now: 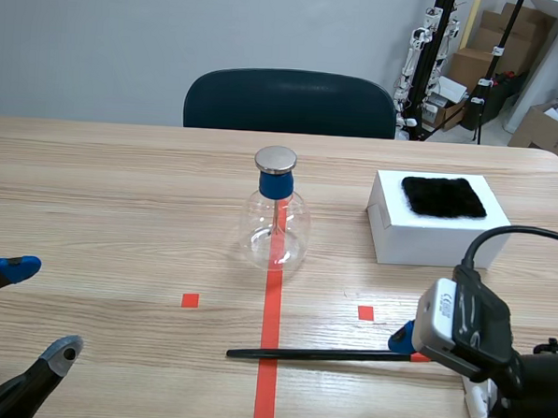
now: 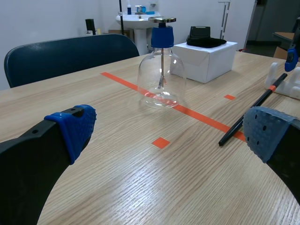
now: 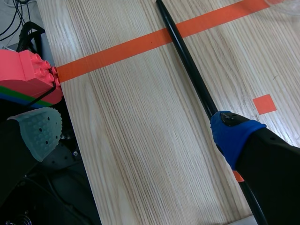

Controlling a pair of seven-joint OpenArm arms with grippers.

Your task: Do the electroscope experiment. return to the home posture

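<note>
The clear glass electroscope flask with blue stopper and round metal cap stands on the pale wooden surface, on the centre tape line. A thin black rod lies nearer, across that line. The left jaws gape wide, empty. The right jaws are also spread and grip nothing, with the rod just beside their blue pad. Only the right wrist view shows red toy bricks beyond the surface's edge.
</note>
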